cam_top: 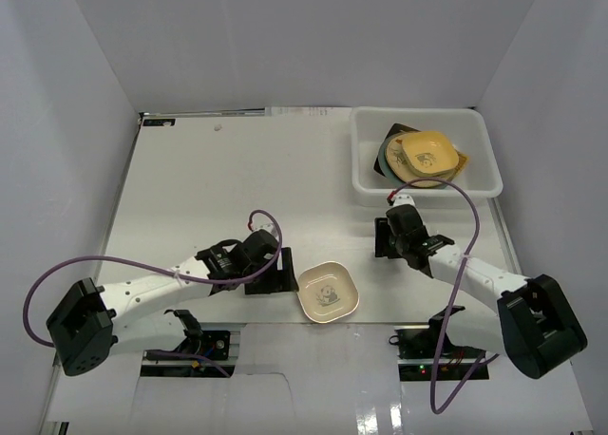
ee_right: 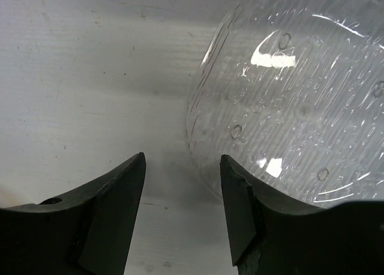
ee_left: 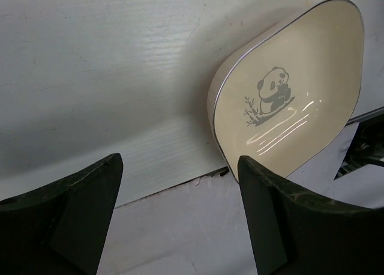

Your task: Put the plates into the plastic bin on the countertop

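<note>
A cream square plate with a panda drawing lies at the near edge of the white countertop. My left gripper is open and empty just left of it; in the left wrist view the plate lies ahead and to the right of the gripper. My right gripper is open and empty below the white plastic bin. In the right wrist view a clear glass plate lies on the counter, its rim just ahead of the right finger of the gripper. The bin holds stacked plates, a yellow square one on top.
White walls close in the left, back and right sides. The bin stands at the back right corner. The countertop's near edge runs just under the left gripper, with the arm bases and purple cables below it.
</note>
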Robot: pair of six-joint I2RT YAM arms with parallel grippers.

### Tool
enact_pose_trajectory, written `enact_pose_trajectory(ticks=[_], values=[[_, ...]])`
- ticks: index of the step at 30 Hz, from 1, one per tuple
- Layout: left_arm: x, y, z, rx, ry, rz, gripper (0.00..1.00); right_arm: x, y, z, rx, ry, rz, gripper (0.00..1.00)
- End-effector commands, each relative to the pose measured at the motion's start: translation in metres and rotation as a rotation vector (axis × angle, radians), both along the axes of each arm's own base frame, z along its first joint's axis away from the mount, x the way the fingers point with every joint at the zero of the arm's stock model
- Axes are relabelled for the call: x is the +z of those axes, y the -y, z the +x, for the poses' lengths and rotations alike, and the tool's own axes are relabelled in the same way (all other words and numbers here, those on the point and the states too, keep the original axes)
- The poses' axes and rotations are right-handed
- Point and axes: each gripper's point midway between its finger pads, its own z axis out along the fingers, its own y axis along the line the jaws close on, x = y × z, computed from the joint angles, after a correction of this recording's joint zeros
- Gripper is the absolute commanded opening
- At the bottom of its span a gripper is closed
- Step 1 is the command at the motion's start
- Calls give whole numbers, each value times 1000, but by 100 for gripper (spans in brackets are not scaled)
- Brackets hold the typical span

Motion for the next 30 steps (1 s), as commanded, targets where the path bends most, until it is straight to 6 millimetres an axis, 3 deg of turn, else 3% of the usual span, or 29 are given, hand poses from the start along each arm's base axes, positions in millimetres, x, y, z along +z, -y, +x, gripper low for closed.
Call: enact_pose_trajectory(ticks=[1,5,8,13,15,18,19,21,26,30], values=[[-2,4,-3,-27,-1,-14,88,17,2,22,-62,66,-37,59],[-12,-4,5,-16,39,43,87,15,0,28,-73,56,-95,57],[-13,-2,8,-17,58,46,87,9,-3,29,-61,24,-120,47],[-13,13,15,-33,79,8,86,3,-8,26,-53,6,-126,11],[-14,19,14,-47,78,-7,86,-1,-7,20,-46,1,-120,8],[-17,27,16,-59,80,-21,85,9,-9,12,-32,38,-116,8],[-21,27,16,-65,78,-13,84,25,-14,11,-23,95,-97,8],[-22,30,18,-68,84,-12,83,39,-16,6,-8,133,-75,8],[-29,34,26,-51,116,-9,77,111,-28,-3,45,282,48,8],[-38,41,30,-39,121,-9,62,175,-35,-8,74,399,158,8]])
